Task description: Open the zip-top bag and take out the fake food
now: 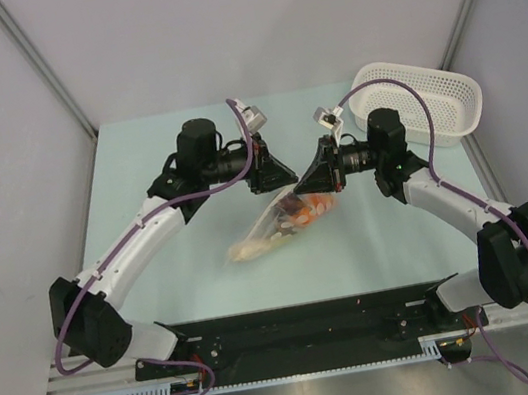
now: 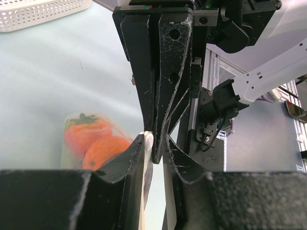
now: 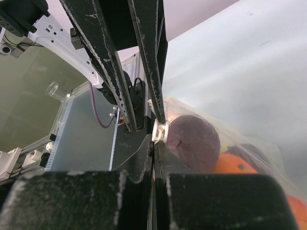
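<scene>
From above, the left gripper (image 1: 287, 185) and right gripper (image 1: 303, 186) meet over the zip-top bag (image 1: 260, 237), with the fake food (image 1: 311, 208) just beneath them. Left wrist: jaws slightly parted beside the zip strip (image 2: 149, 140); whether they grip I cannot tell. Right wrist: clenched on the bag's edge. The thin lip may slip out, so the seal stays shut.

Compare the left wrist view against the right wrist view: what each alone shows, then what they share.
Left wrist only: the white basket and the red tomato. Right wrist only: a dark purple lump beside the shut right end effector. Both: the zip-top bag, an orange ball inside it, and its white zip strip.
</scene>
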### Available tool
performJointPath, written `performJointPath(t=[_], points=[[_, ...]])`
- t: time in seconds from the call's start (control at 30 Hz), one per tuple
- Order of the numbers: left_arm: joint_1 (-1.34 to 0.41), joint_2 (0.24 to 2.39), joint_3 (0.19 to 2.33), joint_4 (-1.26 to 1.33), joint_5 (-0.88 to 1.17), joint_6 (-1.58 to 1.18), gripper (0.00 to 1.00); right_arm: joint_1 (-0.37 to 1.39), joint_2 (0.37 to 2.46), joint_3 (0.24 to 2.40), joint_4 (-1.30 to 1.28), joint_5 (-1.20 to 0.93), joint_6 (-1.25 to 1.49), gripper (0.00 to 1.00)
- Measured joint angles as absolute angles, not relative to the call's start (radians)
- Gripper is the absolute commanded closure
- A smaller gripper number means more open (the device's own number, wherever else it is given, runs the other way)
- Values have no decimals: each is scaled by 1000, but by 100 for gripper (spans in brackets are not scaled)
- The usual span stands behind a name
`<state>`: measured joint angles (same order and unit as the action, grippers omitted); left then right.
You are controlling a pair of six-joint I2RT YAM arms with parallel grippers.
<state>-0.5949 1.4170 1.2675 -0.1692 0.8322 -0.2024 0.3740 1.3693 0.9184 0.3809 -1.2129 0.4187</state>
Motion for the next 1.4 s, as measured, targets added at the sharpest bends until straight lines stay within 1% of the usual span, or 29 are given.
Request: performJointPath(t=[0.07, 0.1, 0.13, 0.23, 0.3, 0.43, 0.57, 0.73, 0.87, 1.03, 1.13, 1.17, 1.23, 1.27, 1.33, 1.4], points=[[-595, 1422, 1267, -164, 839, -202, 68, 372, 1369, 916, 381, -1213, 419, 100], [-594, 1424, 1267, -163, 842, -202, 61, 371, 1369, 916, 381, -1213, 419, 100], [-594, 1427, 1267, -162, 845, -202, 58, 371, 1369, 915, 381, -1212, 419, 100], [-594, 1433, 1267, -163, 854, -205, 53, 369, 1370, 913, 379, -1205, 420, 100], [-594, 1433, 1266, -162, 857, -209, 46, 369, 1371, 913, 379, -1200, 422, 100], [-594, 1432, 1256, -152, 853, -212, 46, 369, 1371, 913, 378, -1194, 426, 100], [-595, 1442, 1234, -170, 824, -218, 32, 383, 1370, 913, 420, -1201, 434, 100], [-590, 1440, 1207, -160, 784, -268, 31, 388, 1369, 913, 428, -1207, 434, 100], [-588, 1409, 1185, -131, 766, -300, 50, 389, 1364, 913, 421, -1210, 425, 100], [-583, 1394, 1166, -66, 812, -341, 56, 389, 1359, 913, 416, -1212, 418, 100], [-580, 1394, 1148, -30, 840, -366, 64, 389, 1357, 913, 416, -1213, 418, 100], [-580, 1394, 1145, -25, 847, -369, 68, 389, 1357, 913, 416, -1213, 418, 100], [-580, 1394, 1144, -18, 864, -376, 73, 389, 1357, 913, 416, -1212, 418, 100], [-580, 1394, 1144, -15, 869, -379, 78, 389, 1357, 913, 416, -1213, 418, 100], [-579, 1394, 1144, -10, 879, -383, 83, 389, 1357, 913, 416, -1213, 418, 100], [-579, 1394, 1144, -8, 884, -384, 97, 389, 1357, 913, 415, -1213, 418, 100]])
